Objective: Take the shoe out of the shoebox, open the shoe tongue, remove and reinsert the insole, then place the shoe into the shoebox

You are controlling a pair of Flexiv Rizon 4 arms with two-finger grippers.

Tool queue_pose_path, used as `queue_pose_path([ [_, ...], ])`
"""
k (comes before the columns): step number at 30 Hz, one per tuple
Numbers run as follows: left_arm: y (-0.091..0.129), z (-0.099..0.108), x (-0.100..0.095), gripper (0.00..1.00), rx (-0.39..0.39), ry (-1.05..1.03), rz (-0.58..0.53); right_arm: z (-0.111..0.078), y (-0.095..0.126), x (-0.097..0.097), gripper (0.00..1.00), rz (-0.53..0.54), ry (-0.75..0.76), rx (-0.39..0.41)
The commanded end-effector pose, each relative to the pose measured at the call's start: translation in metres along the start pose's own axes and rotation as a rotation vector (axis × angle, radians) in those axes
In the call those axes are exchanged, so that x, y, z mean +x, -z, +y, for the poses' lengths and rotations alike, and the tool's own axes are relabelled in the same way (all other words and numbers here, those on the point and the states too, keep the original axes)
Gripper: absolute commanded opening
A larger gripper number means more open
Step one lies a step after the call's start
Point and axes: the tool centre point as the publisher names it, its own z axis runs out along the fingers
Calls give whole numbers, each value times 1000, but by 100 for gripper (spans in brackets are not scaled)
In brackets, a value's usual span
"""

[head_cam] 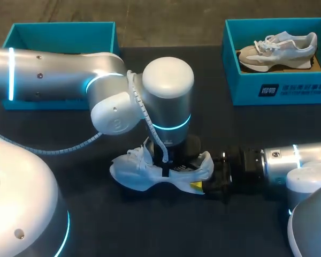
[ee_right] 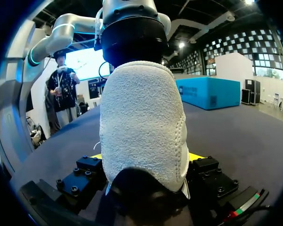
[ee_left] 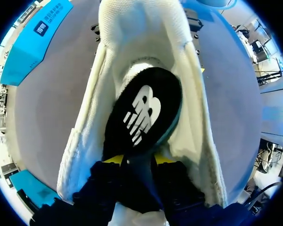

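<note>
A white shoe (head_cam: 144,174) lies on its sole mid-table, toe to the left. My left gripper (head_cam: 168,159) points straight down into its opening. In the left wrist view the gripper (ee_left: 139,161) is shut on the near end of the black insole (ee_left: 141,113), which bears a white logo and lies partly lifted inside the shoe (ee_left: 85,141). My right gripper (head_cam: 208,179) comes in low from the right. Its fingers clasp the shoe's heel (ee_right: 141,122) from both sides, so this gripper (ee_right: 146,157) is shut on the shoe.
A teal shoebox (head_cam: 289,88) at the back right holds a grey shoe (head_cam: 278,51). A second teal box (head_cam: 64,32) stands at the back left, partly behind my left arm. Bare dark tabletop lies in front of the shoe.
</note>
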Motion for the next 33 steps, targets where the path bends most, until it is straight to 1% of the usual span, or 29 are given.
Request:
queue_pose_path([
  [1, -10, -6, -13, 31, -25, 12, -27, 0, -2, 7, 0, 4, 0, 5],
  [2, -12, -6, -14, 28, -23, 15, -27, 0, -2, 7, 0, 4, 0, 5],
  [3, -13, -6, -15, 16, -21, 23, -27, 0, -2, 7, 0, 4, 0, 5],
  [4, -15, -6, -16, 0, -18, 34, -31, 0, -2, 7, 0, 4, 0, 5],
  [7, -14, -5, -19, 0, -11, 50, -41, 0, -2, 7, 0, 4, 0, 5],
  [10, -7, -2, -21, 0, 1, 56, -42, 0, -2, 7, 0, 4, 0, 5],
  [13, 2, 1, -21, 0, 26, 58, -20, 0, -2, 7, 0, 4, 0, 5],
  [23, 33, 3, -8, 0, 138, 25, 138, 0, -2, 7, 0, 4, 0, 5],
  [28, 44, 5, -4, 0, 178, 20, 203, 0, -2, 7, 0, 4, 0, 5],
  [33, 50, 7, -2, 0, 210, 16, 240, 0, -2, 7, 0, 4, 0, 5],
])
